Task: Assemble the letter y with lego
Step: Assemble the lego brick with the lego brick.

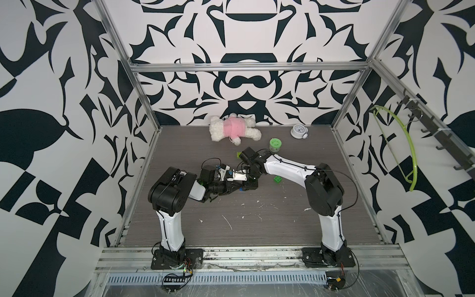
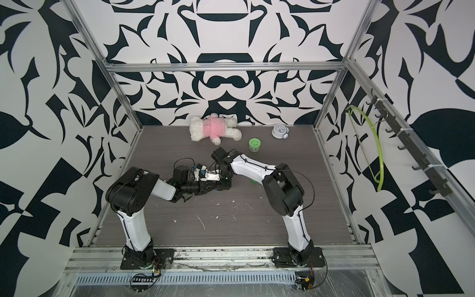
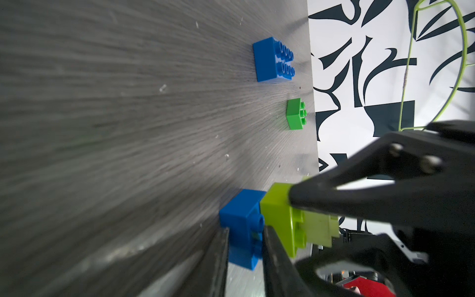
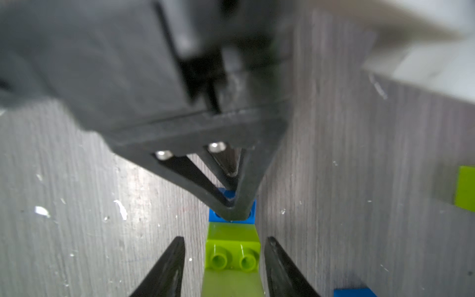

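1. While both arms meet low over the table [image 3: 102, 128], the letter y [image 3: 272, 205] is only begun: from where I stand it is a short straight run of bricks with no fork in it.
2. The left gripper [image 3: 245, 230] is clenched hard on the small blue brick [image 3: 239, 213], which sits right between its fingertips and down against the table.
3. Butted against that brick, just past the left gripper's fingertips, is a lime green brick [image 4: 232, 253], with a paler brick [image 3: 321, 226] beyond it. They look joined, though I cannot make out the seams.
4. The right gripper [image 4: 225, 239] straddles the lime green brick with its jaws parted and a little daylight on either side, so it has hold of nothing.
5. Well out ahead of the left gripper lie a wide blue brick [image 3: 270, 61] and a green brick [image 3: 294, 114], loose on the table and apart from each other.
6. A second lime green brick [image 4: 465, 189] lies off to one side of the right gripper, well apart from it.
7. My reckoning is that about half is done. Three bricks look joined and three wait loose, and the two arms of the fork are the part left to build.
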Action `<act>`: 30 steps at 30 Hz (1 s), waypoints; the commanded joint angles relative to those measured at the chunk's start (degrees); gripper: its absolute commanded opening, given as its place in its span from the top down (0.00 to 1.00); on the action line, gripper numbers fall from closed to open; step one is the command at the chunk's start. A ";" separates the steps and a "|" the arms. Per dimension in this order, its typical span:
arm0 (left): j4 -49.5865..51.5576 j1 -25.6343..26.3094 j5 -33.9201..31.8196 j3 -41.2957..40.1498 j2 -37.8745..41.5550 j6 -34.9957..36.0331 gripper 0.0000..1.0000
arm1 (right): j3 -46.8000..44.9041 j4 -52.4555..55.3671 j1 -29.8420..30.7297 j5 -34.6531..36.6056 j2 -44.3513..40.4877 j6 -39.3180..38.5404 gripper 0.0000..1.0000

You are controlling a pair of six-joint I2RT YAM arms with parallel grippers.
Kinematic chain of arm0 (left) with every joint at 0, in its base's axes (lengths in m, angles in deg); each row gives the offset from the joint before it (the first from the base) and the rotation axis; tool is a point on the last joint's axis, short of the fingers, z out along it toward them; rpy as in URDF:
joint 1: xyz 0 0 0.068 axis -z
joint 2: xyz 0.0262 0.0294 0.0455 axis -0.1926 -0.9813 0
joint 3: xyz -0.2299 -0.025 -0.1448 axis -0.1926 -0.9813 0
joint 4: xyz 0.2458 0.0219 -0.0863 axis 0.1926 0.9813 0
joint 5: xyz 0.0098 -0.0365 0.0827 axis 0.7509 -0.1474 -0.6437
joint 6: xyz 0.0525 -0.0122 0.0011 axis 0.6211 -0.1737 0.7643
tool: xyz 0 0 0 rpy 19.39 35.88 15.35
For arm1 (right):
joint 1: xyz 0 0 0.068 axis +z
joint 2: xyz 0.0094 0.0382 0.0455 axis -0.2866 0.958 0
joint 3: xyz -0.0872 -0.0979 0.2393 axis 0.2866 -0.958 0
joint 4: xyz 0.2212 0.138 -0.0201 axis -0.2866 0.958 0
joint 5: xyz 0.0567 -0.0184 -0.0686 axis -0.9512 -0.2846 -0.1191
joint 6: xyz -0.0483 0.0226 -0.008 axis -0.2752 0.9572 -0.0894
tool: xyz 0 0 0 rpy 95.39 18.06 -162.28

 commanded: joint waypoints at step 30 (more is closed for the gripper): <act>19.85 0.80 -11.25 -3.44 -5.37 2.88 0.73 | -29.18 -30.71 -15.44 -18.94 -19.69 86.51 0.43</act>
